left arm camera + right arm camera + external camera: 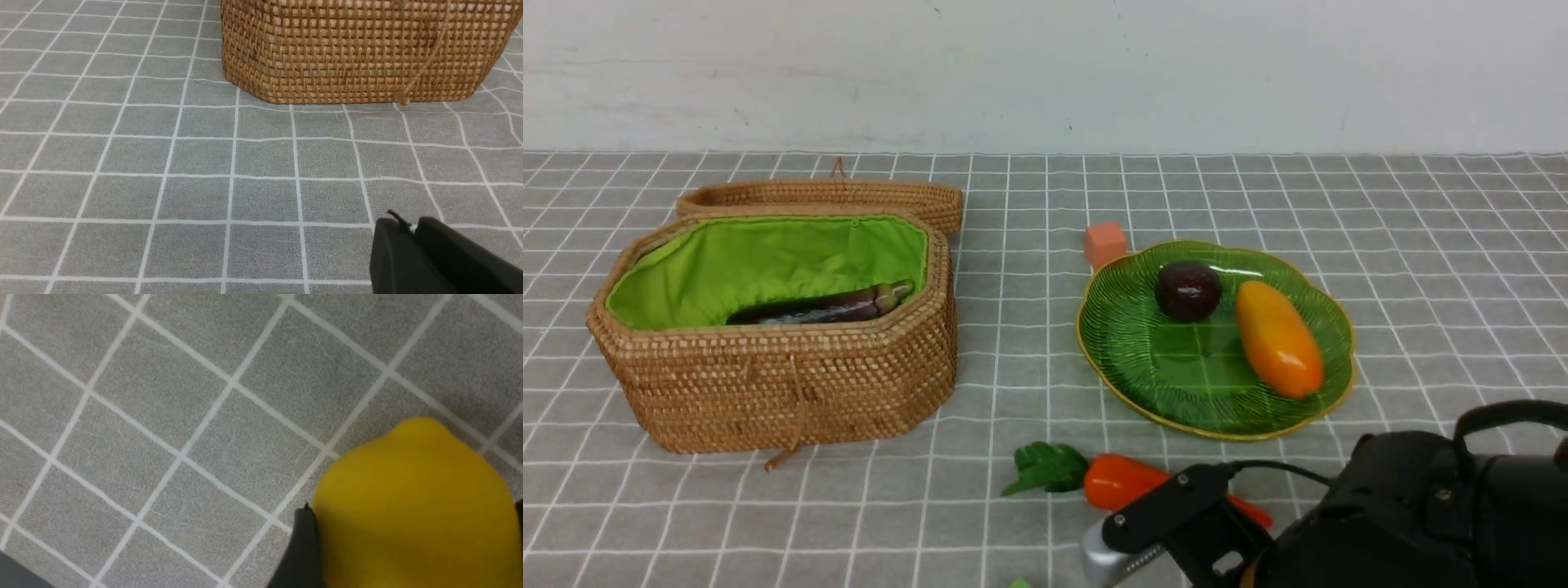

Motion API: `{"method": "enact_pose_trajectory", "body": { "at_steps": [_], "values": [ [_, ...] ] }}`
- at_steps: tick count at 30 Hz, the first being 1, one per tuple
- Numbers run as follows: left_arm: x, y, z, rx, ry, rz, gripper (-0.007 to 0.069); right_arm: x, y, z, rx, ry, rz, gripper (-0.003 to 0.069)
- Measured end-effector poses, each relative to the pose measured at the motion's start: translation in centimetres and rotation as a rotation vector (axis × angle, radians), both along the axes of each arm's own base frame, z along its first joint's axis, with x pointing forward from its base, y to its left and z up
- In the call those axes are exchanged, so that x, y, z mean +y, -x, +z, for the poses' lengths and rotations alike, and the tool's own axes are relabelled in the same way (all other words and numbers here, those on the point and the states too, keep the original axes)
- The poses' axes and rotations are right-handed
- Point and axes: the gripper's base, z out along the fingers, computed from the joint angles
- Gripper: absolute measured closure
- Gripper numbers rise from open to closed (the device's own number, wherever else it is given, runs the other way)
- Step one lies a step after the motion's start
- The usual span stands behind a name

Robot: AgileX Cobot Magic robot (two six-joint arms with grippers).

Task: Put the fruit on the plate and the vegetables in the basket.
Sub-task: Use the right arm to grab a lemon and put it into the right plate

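The basket [768, 384] stands open with the eggplant [825, 306] inside. The plate [1160, 359] carries the mango [1278, 339] and maroon fruit [1188, 290]. The carrot [1119, 480] lies on the cloth [1029, 367] before it. My right gripper [410, 539] seems clamped around the lemon [412, 486], its far finger barely in view; my left gripper [412, 230] is pressed together, empty.

Front camera overlooks everything, sharing the basket [784, 384] with the low left wrist; right wrist close-up.

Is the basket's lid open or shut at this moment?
Open: the lid lies folded back behind the basket, and the front view looks straight onto its green lining, with an eggplant lying inside.
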Motion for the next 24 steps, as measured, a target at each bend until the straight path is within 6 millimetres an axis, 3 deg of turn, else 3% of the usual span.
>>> {"method": "enact_pose_trajectory", "body": {
  "at_steps": [4,7,8,10,13,14,15,18,19,20,24],
  "values": [
    [0.0,0.0,0.0,0.0,-0.001,0.0,0.0552,-0.3,-1.1,1.6,0.007,-0.004,-0.022,0.0078],
    [0.0,0.0,0.0,0.0,-0.001,0.0,0.0548,-0.8,-3.5,5.0,-0.051,-0.067,-0.067,0.0078],
    [0.0,0.0,0.0,0.0,-0.001,0.0,0.0548,-0.8,-3.6,5.3,-0.056,-0.071,-0.064,0.0078],
    [0.0,0.0,0.0,0.0,-0.002,0.0,0.0544,-2.1,-6.7,8.0,-0.122,-0.123,-0.127,0.0078],
    [0.0,0.0,0.0,0.0,-0.002,0.0,0.0542,-3.2,-8.9,9.6,-0.179,-0.157,-0.173,0.0078],
    [0.0,0.0,0.0,0.0,-0.002,0.0,0.0539,-4.8,-11.8,10.6,-0.256,-0.188,-0.237,0.0078],
    [0.0,0.0,0.0,0.0,-0.002,0.0,0.0539,-5.0,-12.1,10.6,-0.265,-0.189,-0.24,0.0078],
    [0.0,0.0,0.0,0.0,-0.002,0.0,0.0535,-6.8,-15.9,10.1,-0.372,-0.22,-0.332,0.0078],
    [0.0,0.0,0.0,0.0,-0.002,0.0,0.0535,-6.9,-16.1,10.0,-0.377,-0.221,-0.336,0.0078],
    [0.0,0.0,0.0,0.0,-0.002,0.0,0.0533,-7.4,-17.9,8.6,-0.419,-0.226,-0.374,0.0078],
    [0.0,0.0,0.0,0.0,-0.002,0.0,0.0532,-7.3,-19.5,6.7,-0.449,-0.223,-0.392,0.0078]
  ]
}}
